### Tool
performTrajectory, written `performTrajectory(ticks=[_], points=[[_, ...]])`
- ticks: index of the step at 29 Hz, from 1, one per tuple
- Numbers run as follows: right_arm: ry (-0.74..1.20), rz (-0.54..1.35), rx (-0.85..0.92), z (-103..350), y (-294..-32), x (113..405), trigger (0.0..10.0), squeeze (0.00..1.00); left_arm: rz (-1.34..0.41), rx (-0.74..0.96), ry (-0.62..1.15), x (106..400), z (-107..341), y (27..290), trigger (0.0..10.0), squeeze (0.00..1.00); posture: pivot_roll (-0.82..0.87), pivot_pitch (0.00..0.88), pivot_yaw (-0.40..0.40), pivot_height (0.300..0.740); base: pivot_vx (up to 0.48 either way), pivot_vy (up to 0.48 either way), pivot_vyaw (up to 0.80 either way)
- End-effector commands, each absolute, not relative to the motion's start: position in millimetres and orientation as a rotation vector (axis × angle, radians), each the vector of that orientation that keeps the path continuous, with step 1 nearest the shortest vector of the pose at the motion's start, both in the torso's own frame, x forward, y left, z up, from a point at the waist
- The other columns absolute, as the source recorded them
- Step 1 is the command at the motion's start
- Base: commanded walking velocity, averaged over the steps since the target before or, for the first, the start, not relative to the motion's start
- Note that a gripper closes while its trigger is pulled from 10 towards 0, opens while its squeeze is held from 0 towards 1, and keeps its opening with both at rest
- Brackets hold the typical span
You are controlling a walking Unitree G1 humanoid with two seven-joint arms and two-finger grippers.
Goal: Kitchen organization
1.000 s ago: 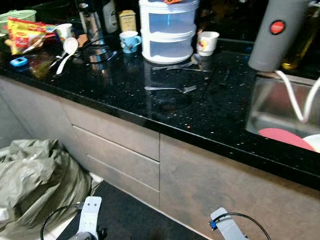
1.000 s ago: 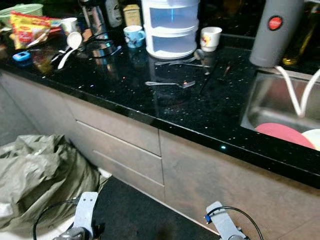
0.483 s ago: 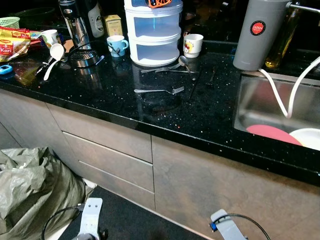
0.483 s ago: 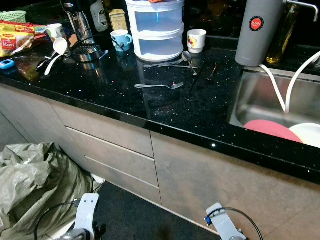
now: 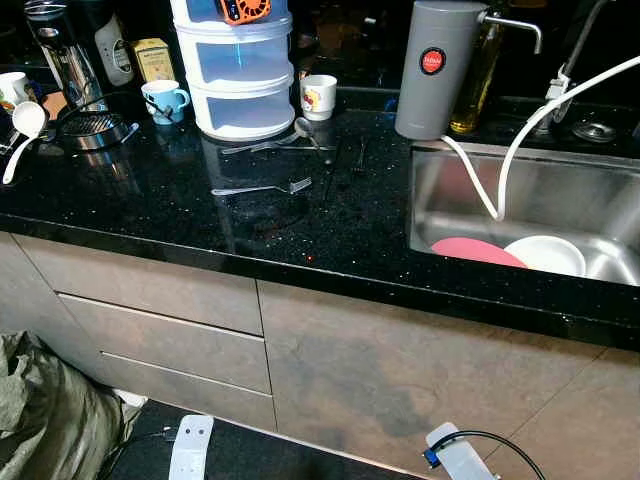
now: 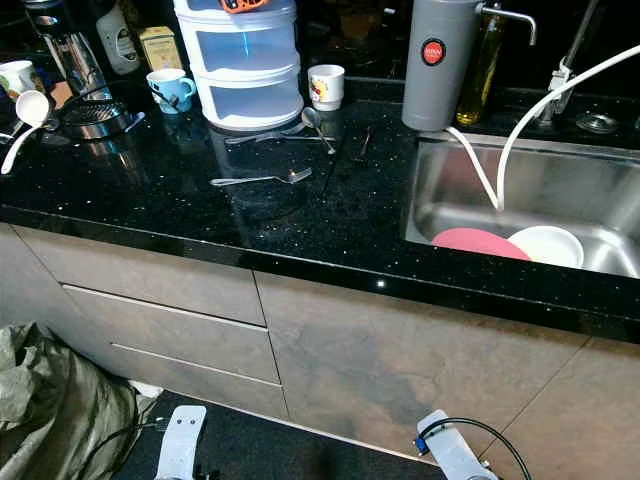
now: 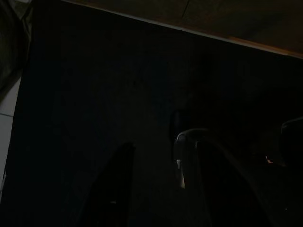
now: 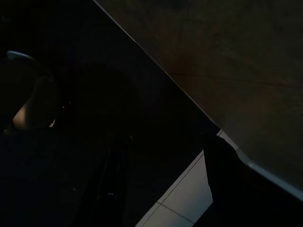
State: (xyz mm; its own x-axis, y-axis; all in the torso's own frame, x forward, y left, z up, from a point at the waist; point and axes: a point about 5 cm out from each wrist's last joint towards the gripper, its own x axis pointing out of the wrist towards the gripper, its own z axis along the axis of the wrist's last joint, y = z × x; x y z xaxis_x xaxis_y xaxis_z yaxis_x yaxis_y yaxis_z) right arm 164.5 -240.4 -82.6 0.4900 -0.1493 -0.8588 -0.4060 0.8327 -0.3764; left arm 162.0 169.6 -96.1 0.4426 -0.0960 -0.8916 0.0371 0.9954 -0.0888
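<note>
A black speckled counter (image 5: 180, 215) runs across the view. On it lie a fork (image 5: 262, 188) and more cutlery (image 5: 290, 140) in front of a white stacked drawer box (image 5: 232, 70). A blue mug (image 5: 165, 100) and a white mug (image 5: 318, 96) stand either side of the box. The steel sink (image 5: 600, 195) on the right holds a pink plate (image 5: 478, 250) and a white bowl (image 5: 545, 255). Both arms hang low before the cabinets. My left gripper (image 7: 165, 189) and right gripper (image 8: 165, 184) are open over the dark floor, holding nothing.
A grey cylinder (image 5: 432, 68) with white hoses (image 5: 500, 160) stands by the sink, an oil bottle (image 5: 478, 75) behind it. A white ladle (image 5: 22, 125) and a steel appliance (image 5: 60, 55) with its drip tray sit far left. A crumpled grey-green bag (image 5: 45, 430) lies below the drawers (image 5: 150, 320).
The camera has swung to the right: the counter slid left in the picture, more of the sink came into view and the noodle packet left it. The things themselves have not moved.
</note>
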Motion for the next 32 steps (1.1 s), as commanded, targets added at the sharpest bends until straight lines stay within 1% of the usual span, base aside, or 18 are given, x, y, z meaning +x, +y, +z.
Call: performTrajectory(ticks=[1, 11, 20, 32], points=[[1.061, 0.176, -0.59, -82.9, -239.1, 164.5, 10.0, 0.0, -0.09, -0.055, 1.117, 161.3, -96.8, 164.8, 10.0, 0.0, -0.1, 0.0, 0.017, 0.74, 0.0, 0.0, 0.0], [1.063, 0.187, -0.591, -83.2, -238.7, 164.0, 10.0, 0.0, -0.099, -0.058, 1.097, 172.2, -92.8, 157.6, 10.0, 0.0, -0.11, 0.0, 0.018, 0.74, 0.0, 0.0, 0.0], [1.06, 0.186, -0.588, -83.6, -237.3, 163.7, 10.0, 0.0, -0.101, -0.049, 1.107, 168.4, -94.1, 162.0, 10.0, 0.0, -0.13, 0.0, 0.04, 0.74, 0.0, 0.0, 0.0], [1.05, 0.16, -0.589, -82.2, -240.9, 164.6, 10.0, 0.0, -0.106, -0.049, 1.107, 168.9, -94.1, 159.3, 10.0, 0.0, -0.13, 0.0, 0.035, 0.74, 0.0, 0.0, 0.0]])
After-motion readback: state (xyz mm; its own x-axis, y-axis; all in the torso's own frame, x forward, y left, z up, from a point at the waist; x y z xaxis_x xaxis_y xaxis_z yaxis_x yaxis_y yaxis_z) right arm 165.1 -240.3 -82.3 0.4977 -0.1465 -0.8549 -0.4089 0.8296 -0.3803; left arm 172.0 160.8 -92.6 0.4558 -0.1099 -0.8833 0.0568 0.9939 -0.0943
